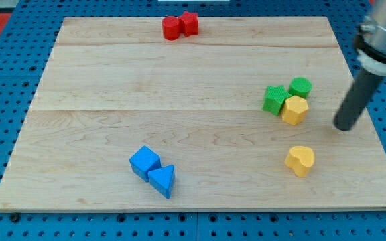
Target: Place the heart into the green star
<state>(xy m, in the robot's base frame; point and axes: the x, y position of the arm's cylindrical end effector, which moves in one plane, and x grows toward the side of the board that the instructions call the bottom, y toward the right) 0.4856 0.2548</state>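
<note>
The rod (360,90) (blurred above) leaves the view's top-right edge.

Count on the wooden board (112,80): eight blocks in all, two of each of four colours.

Red, two: one rounded red block (171,28) and one red block with points (189,23), exact shapes hard to make out.

Green, two: one green star (275,99) and one round green block (300,87).

Yellow, two: one yellow heart (301,161) and one yellow faceted block (295,110), possibly a hexagon or pentagon.

Blue, two: one blue cube (144,163) and one blue triangle (162,180).

Rods, one: a single dark rod, one tip (344,126).

Boards, one.
</note>
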